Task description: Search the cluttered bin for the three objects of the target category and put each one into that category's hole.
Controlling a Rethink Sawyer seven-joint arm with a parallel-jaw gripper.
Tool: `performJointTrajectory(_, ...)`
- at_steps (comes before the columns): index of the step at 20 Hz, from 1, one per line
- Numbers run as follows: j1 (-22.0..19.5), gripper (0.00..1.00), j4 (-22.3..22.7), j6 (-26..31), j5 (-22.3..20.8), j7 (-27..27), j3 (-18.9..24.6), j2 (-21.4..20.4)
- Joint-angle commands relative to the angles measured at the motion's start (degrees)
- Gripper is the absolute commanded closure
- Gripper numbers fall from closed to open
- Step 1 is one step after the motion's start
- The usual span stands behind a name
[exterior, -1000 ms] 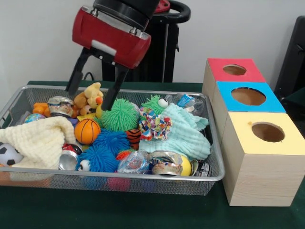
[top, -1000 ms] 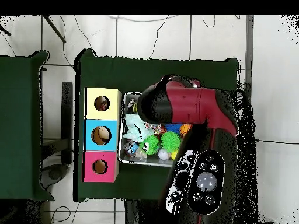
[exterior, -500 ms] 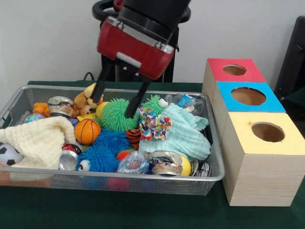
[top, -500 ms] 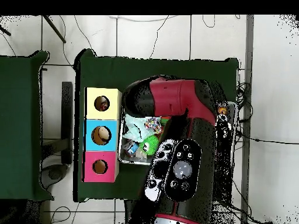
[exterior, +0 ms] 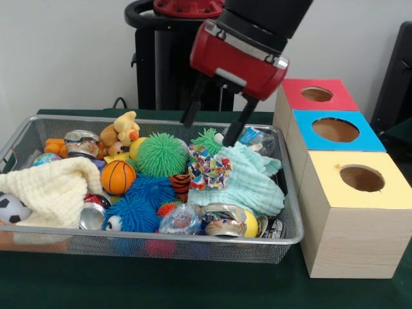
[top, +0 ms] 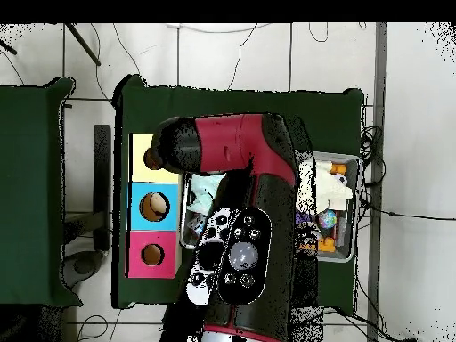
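My gripper (exterior: 207,132) hangs open and empty above the back right of the wire bin (exterior: 293,219), its black fingers (exterior: 193,106) spread over the small green spiky ball (exterior: 207,138). A large green spiky ball (exterior: 161,154), blue spiky balls (exterior: 145,199), a basketball (exterior: 118,177), a plush bear (exterior: 121,132), crushed cans (exterior: 225,220) and a mint cloth (exterior: 251,180) fill the bin. Beside the bin stand a red box (exterior: 315,94), a blue box (exterior: 335,131) and a yellow box (exterior: 360,180), each with a round hole. In the overhead view the arm (top: 240,178) hides the gripper.
A cream knitted cloth (exterior: 55,190) drapes over the bin's left end beside a soccer ball (exterior: 11,209). A patterned bow (exterior: 209,170) lies mid-bin. From above, only the bin's left end and the blue box (top: 154,207) and red box (top: 152,255) show fully.
The gripper has swung from above the plush bear at the bin's back left across to the back right, sinking a little. It stays open and empty. Nothing in the bin has moved.
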Motion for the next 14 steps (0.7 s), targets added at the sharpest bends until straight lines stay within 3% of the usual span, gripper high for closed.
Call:
performJointTrajectory(1, -0.75, 0.0, -2.9, 9.25, 7.05, 13.69, 2.9, 0.97)
performJointTrajectory(8, -2.33, 0.0, -0.44, -0.85, 9.04, 14.21, 2.72, 4.76)
performJointTrajectory(14, -3.38, 0.0, 1.37, -4.98, 10.31, 14.4, 2.64, 7.52)
